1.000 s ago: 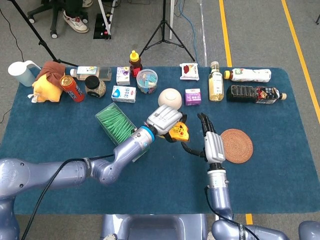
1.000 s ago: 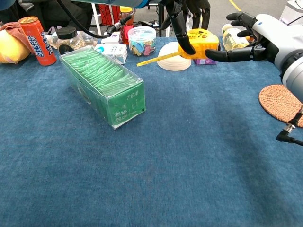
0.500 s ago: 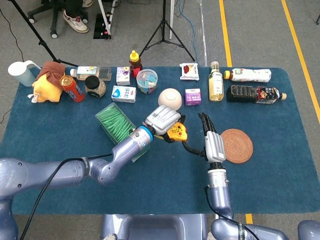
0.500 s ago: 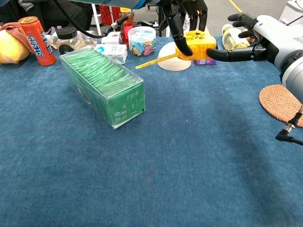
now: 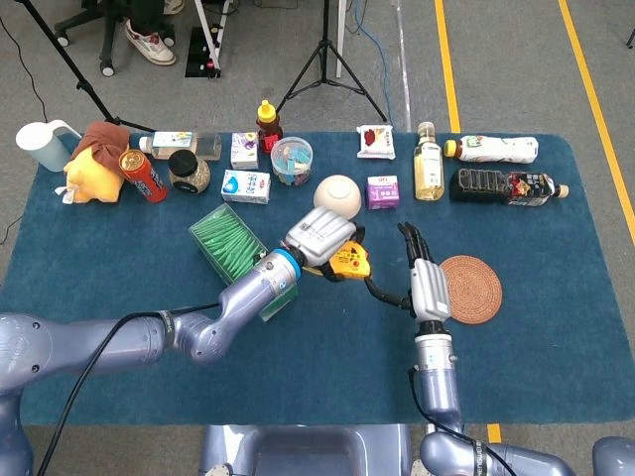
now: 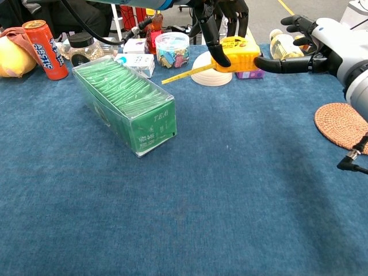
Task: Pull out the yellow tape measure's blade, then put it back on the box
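One tape measure; two hands

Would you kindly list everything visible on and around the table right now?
tape measure: 1, yellow, held above the table centre, blade partly out
tea box: 1, green, left of centre
coaster: 1, brown, right of centre
bowl: 1, cream, upside down, behind centre
soda can: 1, orange, back left
jar: 1, black lid, back left
tub: 1, clear, back centre
bottles: 3, back right
pitcher: 1, white, far left
tripod: 1, black, on the floor
left robot hand: grips the tape measure
right robot hand: beside the tape measure, fingers apart
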